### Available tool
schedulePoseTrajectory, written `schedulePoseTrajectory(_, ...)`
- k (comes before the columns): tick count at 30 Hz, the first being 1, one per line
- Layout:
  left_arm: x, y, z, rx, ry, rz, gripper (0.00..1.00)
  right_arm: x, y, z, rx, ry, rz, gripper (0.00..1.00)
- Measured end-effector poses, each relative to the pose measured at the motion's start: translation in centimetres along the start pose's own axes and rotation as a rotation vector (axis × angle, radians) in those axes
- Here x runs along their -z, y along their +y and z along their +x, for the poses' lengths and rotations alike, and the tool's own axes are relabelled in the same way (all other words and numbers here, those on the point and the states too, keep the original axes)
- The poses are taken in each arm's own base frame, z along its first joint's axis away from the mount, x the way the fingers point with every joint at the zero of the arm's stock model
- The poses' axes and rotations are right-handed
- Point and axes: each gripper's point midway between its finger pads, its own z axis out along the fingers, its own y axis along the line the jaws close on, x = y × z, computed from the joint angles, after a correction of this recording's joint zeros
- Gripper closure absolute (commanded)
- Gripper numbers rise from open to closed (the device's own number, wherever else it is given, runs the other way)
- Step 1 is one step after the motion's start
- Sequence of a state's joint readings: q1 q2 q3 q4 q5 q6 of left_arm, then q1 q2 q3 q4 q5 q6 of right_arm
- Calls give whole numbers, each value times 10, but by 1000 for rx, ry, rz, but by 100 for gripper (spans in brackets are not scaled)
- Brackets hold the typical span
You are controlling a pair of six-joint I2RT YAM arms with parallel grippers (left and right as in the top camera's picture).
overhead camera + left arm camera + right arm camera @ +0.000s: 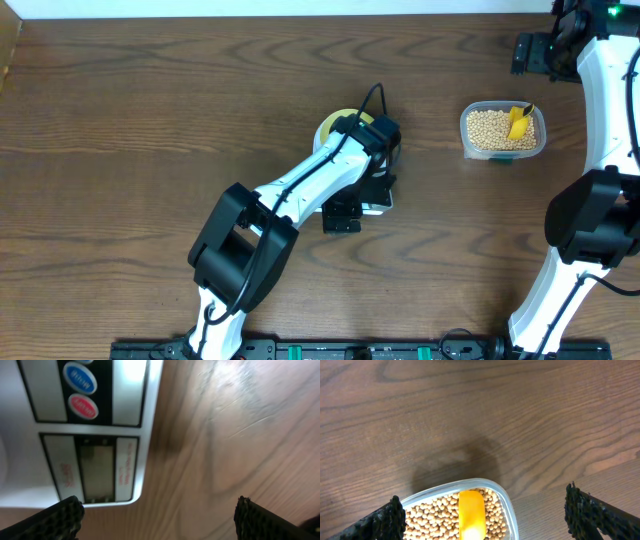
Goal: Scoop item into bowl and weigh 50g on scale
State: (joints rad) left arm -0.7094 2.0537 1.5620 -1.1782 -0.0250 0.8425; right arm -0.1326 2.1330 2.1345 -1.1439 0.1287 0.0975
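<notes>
Wood-grain table point(120, 120). L gripper point(160, 517) wide open, holds nothing; scale point(80, 435) display corner just ahead of one finger, free wood ahead of other. R gripper point(487, 517) wide open, empty; tub point(507, 505) rim between fingers w/ scoop point(471, 512) lying in beans point(435, 515). Bowl point(333, 124) partly hidden under L arm.
</notes>
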Motion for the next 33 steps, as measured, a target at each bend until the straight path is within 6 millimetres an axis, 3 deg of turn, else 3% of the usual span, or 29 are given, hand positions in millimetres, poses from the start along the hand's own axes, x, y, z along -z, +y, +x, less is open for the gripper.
schedulePoseTrajectory(9,1,1,7,-43,66,-41,2,0,0,0,0,0,0,1)
schedulePoseTrajectory(16,4,-9,6,-237,-19,51,2,0,0,0,0,0,0,1)
schedulePoseTrajectory(24,3,2,9,-324,-80,57,2,0,0,0,0,0,0,1)
schedulePoseTrajectory(33,3,-6,-5,-452,-150,72,2,0,0,0,0,0,0,1)
